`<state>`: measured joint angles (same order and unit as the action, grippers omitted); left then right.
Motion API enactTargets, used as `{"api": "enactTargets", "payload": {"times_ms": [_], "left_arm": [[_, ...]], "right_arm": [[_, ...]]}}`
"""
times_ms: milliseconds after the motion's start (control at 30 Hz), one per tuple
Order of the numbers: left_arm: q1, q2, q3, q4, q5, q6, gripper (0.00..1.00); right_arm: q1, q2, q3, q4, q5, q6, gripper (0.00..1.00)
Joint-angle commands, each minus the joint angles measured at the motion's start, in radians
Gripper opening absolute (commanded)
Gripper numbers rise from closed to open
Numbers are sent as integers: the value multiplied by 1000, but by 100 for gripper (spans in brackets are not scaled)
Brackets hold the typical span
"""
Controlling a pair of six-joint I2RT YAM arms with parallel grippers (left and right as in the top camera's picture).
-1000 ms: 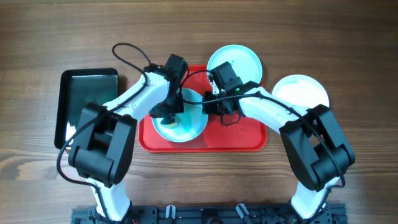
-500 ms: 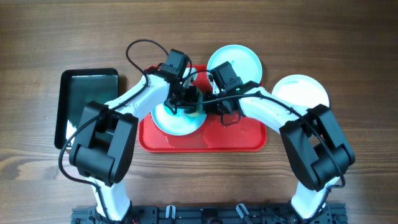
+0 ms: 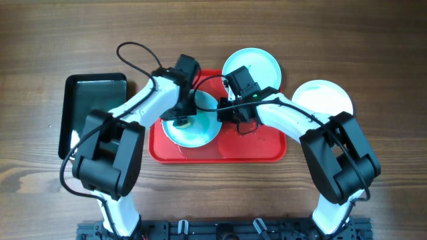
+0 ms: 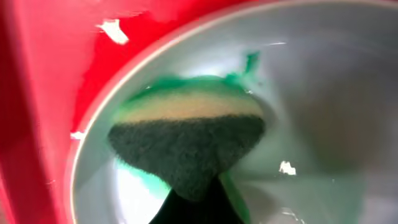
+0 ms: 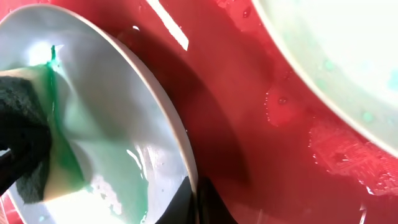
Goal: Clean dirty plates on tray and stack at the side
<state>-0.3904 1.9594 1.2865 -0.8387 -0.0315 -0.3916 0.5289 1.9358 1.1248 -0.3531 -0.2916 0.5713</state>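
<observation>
The wet pale cyan round plate (image 3: 200, 131) on the large red plastic tray (image 3: 257, 148) looks stiff but slippery (soapy green film), best held where the right gripper (image 5: 194, 202) pinches its rim, while the left gripper (image 3: 179, 117) clamps a yellow-and-dark sponge (image 4: 186, 140) against it.

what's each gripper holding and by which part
Left gripper pinches the sponge at one end; right gripper clamps the plate by its rim.

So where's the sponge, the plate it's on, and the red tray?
sponge (image 4: 186, 146), left wrist view, its dark scouring face
plate (image 5: 118, 99), right wrist view, its wet inner surface
red tray (image 3: 257, 150), overhead view, bare floor near front right
</observation>
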Motion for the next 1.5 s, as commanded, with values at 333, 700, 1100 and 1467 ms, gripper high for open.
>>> {"api": "enactTargets", "payload": {"times_ms": [333, 700, 1100, 1467], "left_arm": [[1, 21, 23, 147, 278, 148, 4], [103, 21, 23, 76, 403, -447, 4], [111, 21, 23, 329, 505, -671, 4], [114, 21, 23, 164, 383, -795, 4]], "right_arm": [[-3, 23, 10, 1, -3, -3, 5], [-3, 23, 10, 0, -6, -9, 5], [-3, 23, 10, 1, -6, -12, 4], [-3, 23, 10, 1, -6, -14, 4]]}}
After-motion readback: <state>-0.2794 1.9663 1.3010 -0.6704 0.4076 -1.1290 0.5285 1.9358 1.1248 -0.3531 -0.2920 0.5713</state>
